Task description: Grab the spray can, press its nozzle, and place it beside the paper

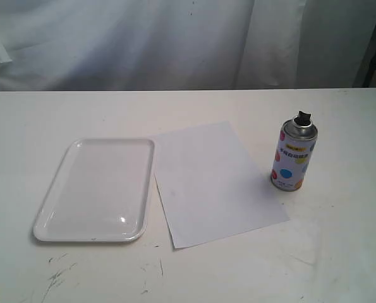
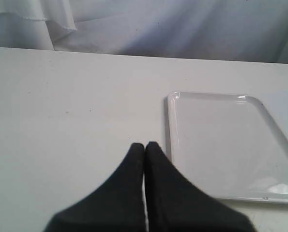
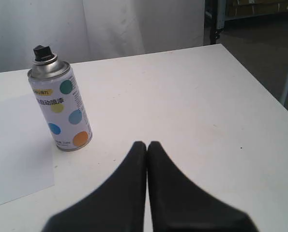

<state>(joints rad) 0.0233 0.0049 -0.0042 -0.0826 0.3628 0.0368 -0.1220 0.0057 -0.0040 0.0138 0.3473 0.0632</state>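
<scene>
The spray can [image 1: 292, 155] stands upright on the table, just right of the paper [image 1: 216, 182], white with coloured dots and a silver shoulder. Its black nozzle [image 1: 302, 118] sits on top. In the right wrist view the spray can [image 3: 61, 108] and its nozzle [image 3: 43, 52] stand apart from my right gripper [image 3: 147, 145], whose black fingers are shut and empty. A corner of the paper [image 3: 13, 150] shows beside the can there. My left gripper [image 2: 144, 146] is shut on nothing, next to the tray. Neither gripper shows in the exterior view.
A white glossy rimmed tray [image 1: 58, 183] lies left of the paper, its edge touching the sheet; the tray [image 2: 173, 125] also appears in the left wrist view. A white curtain hangs behind the table. The table's right edge [image 3: 260, 82] drops to a dark floor.
</scene>
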